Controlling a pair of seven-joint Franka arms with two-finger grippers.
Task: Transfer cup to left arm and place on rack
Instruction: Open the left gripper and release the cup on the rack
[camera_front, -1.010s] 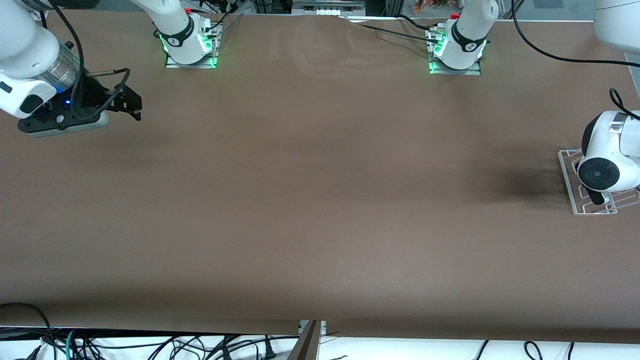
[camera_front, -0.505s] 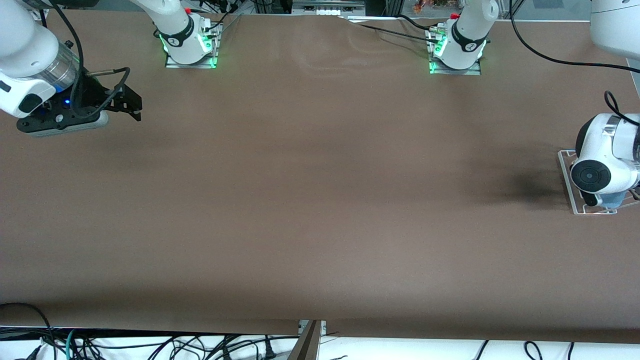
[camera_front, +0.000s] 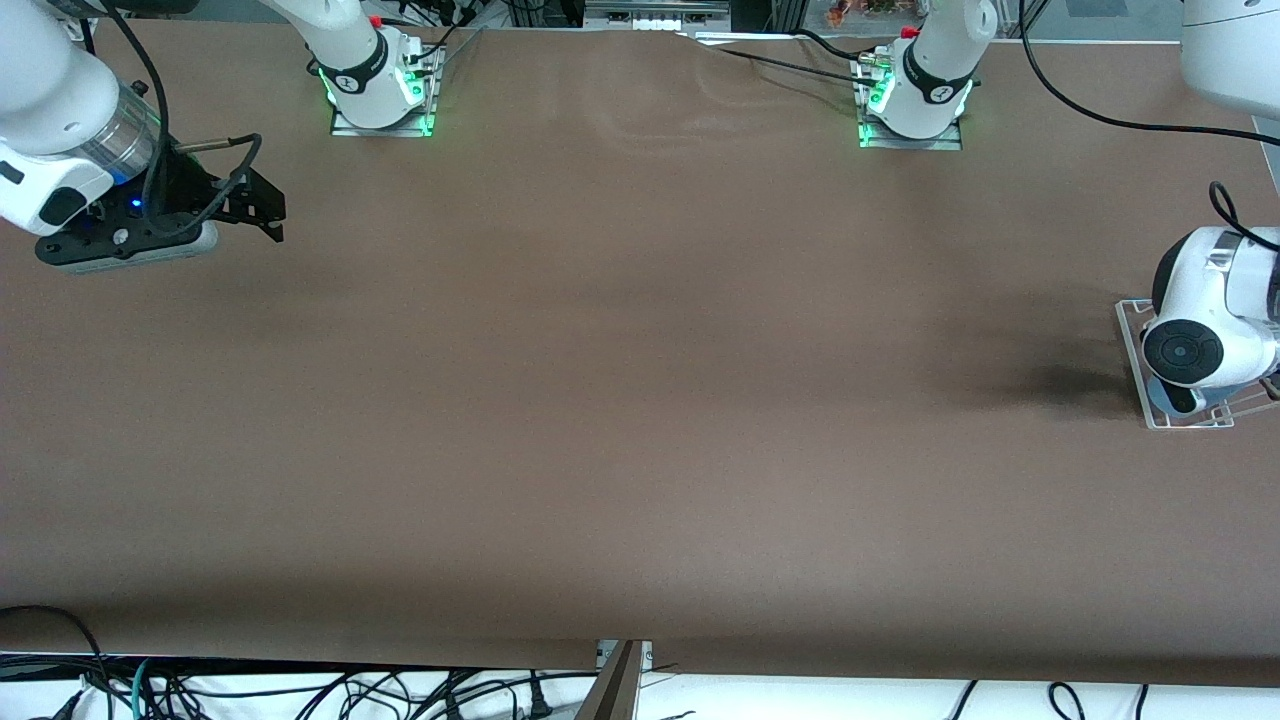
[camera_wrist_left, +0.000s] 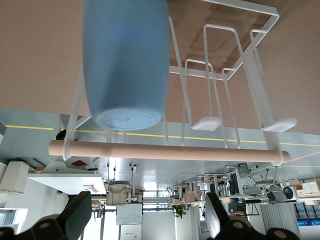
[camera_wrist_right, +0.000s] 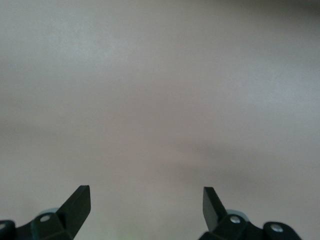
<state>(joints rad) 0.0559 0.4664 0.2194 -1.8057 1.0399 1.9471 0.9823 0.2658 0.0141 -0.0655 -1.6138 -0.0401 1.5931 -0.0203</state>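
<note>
The light-blue cup (camera_wrist_left: 125, 60) rests in the rack (camera_wrist_left: 250, 60) between its loop dividers, with its closed base toward the wooden rod (camera_wrist_left: 170, 151). My left gripper (camera_wrist_left: 147, 220) is open and empty, and its black fingers (camera_wrist_left: 75, 215) stand apart from the cup, past the rod. In the front view the left arm's wrist (camera_front: 1205, 340) hangs over the rack (camera_front: 1132, 330) at the left arm's end of the table and hides most of the cup. My right gripper (camera_front: 262, 208) is open and empty over bare table at the right arm's end; it also shows in the right wrist view (camera_wrist_right: 145, 205).
The brown table (camera_front: 640, 400) lies bare between the two arms. The arm bases (camera_front: 380, 90) stand at its edge farthest from the front camera. Cables hang below the edge nearest that camera.
The left wrist has shifted a little over the rack. Half a second ago the cup showed below the wrist; now it is mostly hidden there. The right arm has not moved.
</note>
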